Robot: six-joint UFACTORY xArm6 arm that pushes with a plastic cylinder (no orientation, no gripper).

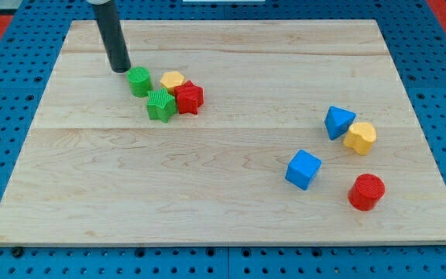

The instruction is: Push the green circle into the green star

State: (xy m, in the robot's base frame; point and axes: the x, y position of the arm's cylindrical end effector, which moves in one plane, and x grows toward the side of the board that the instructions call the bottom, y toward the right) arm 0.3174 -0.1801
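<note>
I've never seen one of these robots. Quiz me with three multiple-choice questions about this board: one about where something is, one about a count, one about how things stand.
1. Where is my tip relative to the green circle?
A. just to the circle's upper left
B. at the view's bottom right
C. between the two blue blocks

2. How many red blocks are on the board?
A. one
B. two
C. four

3. How do the green circle and the green star stand?
A. at opposite ends of the board
B. stacked one on the other
C. right next to each other

Answers:
1 A: the rod ends close beside the circle's upper left edge.
2 B: a red star by the green star and a red cylinder at the lower right.
3 C: the star sits directly below and right of the circle; whether they touch is unclear.
</note>
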